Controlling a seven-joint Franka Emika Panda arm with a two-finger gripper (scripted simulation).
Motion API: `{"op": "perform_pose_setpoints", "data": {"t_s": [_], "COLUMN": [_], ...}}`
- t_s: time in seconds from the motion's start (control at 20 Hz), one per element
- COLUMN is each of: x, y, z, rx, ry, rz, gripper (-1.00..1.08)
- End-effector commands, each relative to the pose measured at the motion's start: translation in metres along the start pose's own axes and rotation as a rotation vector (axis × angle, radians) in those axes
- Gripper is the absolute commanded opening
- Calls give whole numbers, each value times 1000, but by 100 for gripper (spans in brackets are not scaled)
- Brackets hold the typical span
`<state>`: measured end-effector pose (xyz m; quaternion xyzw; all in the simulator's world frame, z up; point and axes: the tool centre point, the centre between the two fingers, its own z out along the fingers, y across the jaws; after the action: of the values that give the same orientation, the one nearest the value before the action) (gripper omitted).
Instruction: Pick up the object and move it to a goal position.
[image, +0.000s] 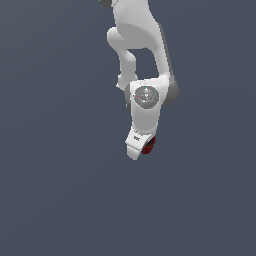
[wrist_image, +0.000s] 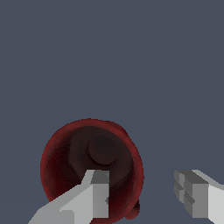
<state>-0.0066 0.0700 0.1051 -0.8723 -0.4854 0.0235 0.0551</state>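
The gripper (wrist_image: 146, 197) hangs over the red mug (wrist_image: 78, 148), fingers apart, one inside the rim; likely the grasp step; next, closing on the wall.

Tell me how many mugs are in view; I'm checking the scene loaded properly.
1. The dark red mug sits under the gripper, one finger over its opening; in the exterior view only a red sliver shows behind the arm. Nothing else visible.
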Motion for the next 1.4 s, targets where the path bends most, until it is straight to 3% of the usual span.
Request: {"op": "perform_pose_setpoints", "data": {"t_s": [0.0,0.85,0.9,1.35], "x": [1,2,2,2], "y": [-1,-2,-2,-2], "z": [1,32,32,32], "rx": [3,4,4,4], "ry": [1,2,2,2], "rz": [-23,-35,-35,-35], "gripper": [28,28,-100,-100]}}
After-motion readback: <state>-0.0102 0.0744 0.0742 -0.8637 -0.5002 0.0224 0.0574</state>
